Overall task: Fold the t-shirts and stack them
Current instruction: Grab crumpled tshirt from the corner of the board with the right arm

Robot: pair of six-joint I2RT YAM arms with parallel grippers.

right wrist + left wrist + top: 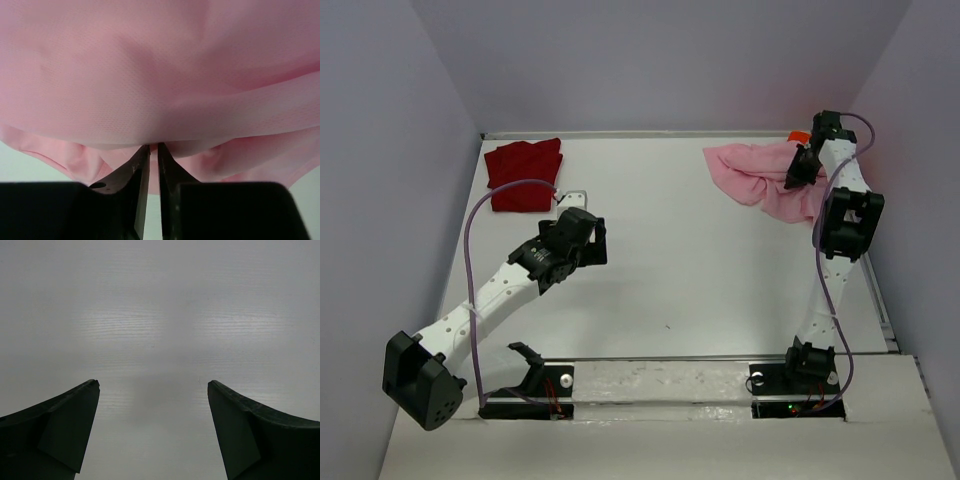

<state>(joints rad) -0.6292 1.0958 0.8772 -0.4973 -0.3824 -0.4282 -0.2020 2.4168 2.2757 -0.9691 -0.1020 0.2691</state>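
The light pink t-shirt [755, 172] lies crumpled at the far right of the table. My right gripper [798, 168] is shut on a fold of it; in the right wrist view the pink cloth [160, 75] fills the frame above the closed gripper [153, 147]. A bit of the bright orange t-shirt [799, 136] shows behind the pink one by the back wall. The dark red t-shirt [524, 172] lies folded at the far left. My left gripper [592, 232] is open and empty over bare table [155, 330], to the right of and nearer than the red shirt.
The left arm's small white wrist camera is beside the red shirt. Grey walls close the table at the back and both sides. The arm bases [530, 390] stand at the near edge.
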